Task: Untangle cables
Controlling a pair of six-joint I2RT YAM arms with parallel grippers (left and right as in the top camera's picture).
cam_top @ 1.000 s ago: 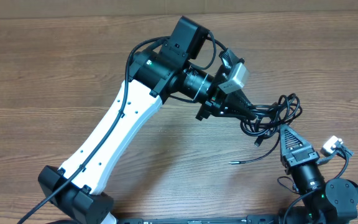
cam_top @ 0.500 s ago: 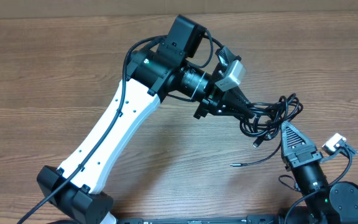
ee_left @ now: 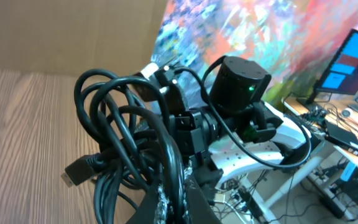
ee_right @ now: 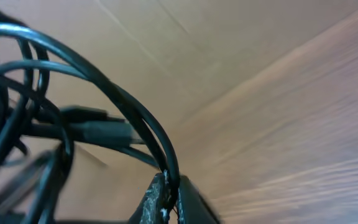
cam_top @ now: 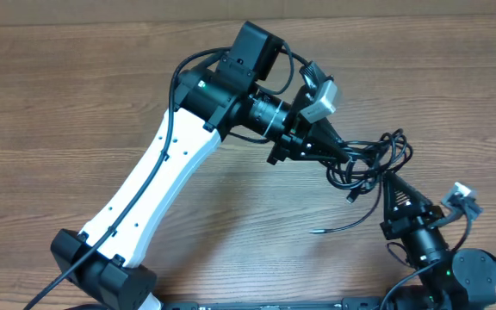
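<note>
The cables (cam_top: 371,158) hang as one black tangle of loops above the wooden table, stretched between both grippers. My left gripper (cam_top: 352,153) comes in from the left and is shut on strands at the tangle's left side. In the left wrist view the gripper (ee_left: 170,200) pinches one thick strand, and the cables (ee_left: 122,134) loop above it with a plug end (ee_left: 79,170) at the left. My right gripper (cam_top: 392,182) points up from below and is shut on a strand; in the right wrist view the gripper (ee_right: 168,194) clamps a curved cable (ee_right: 118,93). One loose cord end (cam_top: 319,231) hangs above the table.
The left arm's white link (cam_top: 158,185) crosses the table diagonally from its base (cam_top: 102,267). The right arm's base (cam_top: 455,275) sits at the front right corner. A cardboard wall (cam_top: 102,10) runs along the table's far edge.
The right gripper has swung slightly left and tilted, still holding its strand. The tangle and the hanging cord end shifted a little left. Both grips stayed shut.
</note>
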